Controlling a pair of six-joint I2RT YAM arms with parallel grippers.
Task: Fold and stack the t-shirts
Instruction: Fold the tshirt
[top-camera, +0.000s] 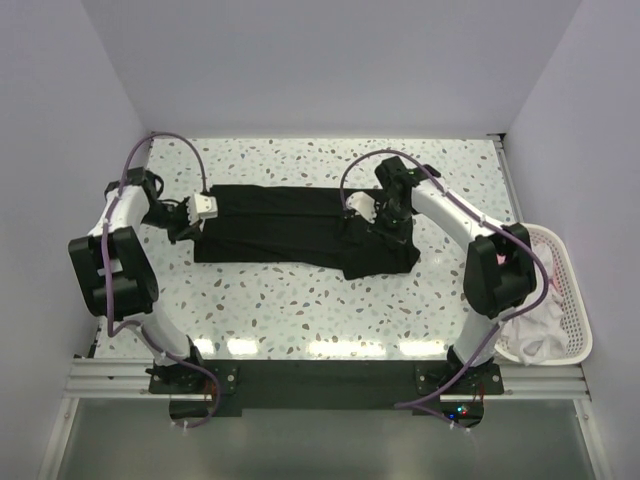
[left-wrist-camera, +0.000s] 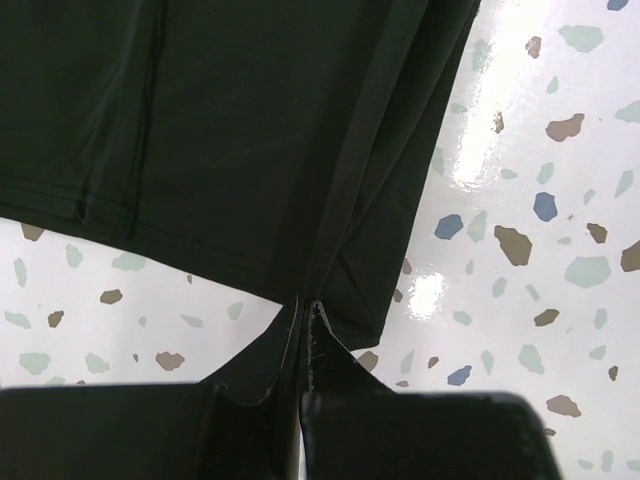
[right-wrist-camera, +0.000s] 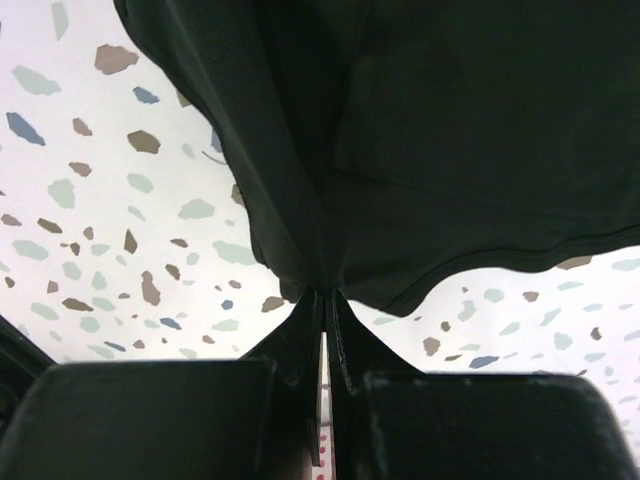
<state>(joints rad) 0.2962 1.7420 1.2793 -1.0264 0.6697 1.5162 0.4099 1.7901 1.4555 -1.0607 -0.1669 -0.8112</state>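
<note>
A black t-shirt (top-camera: 290, 232) lies stretched lengthwise across the middle of the speckled table, folded into a long band. My left gripper (top-camera: 197, 226) is shut on its left end; in the left wrist view the black cloth (left-wrist-camera: 250, 130) runs into the closed fingertips (left-wrist-camera: 335, 350). My right gripper (top-camera: 378, 222) is shut on the shirt near its right end; the right wrist view shows the cloth (right-wrist-camera: 420, 130) pinched and lifted a little off the table. White shirts (top-camera: 535, 335) lie in the basket at the right. Some pale pink cloth shows there too.
A white slatted plastic basket (top-camera: 572, 300) stands at the right table edge beside the right arm. The speckled tabletop (top-camera: 300, 300) shows bare in front of the shirt. Grey walls close in the back and sides.
</note>
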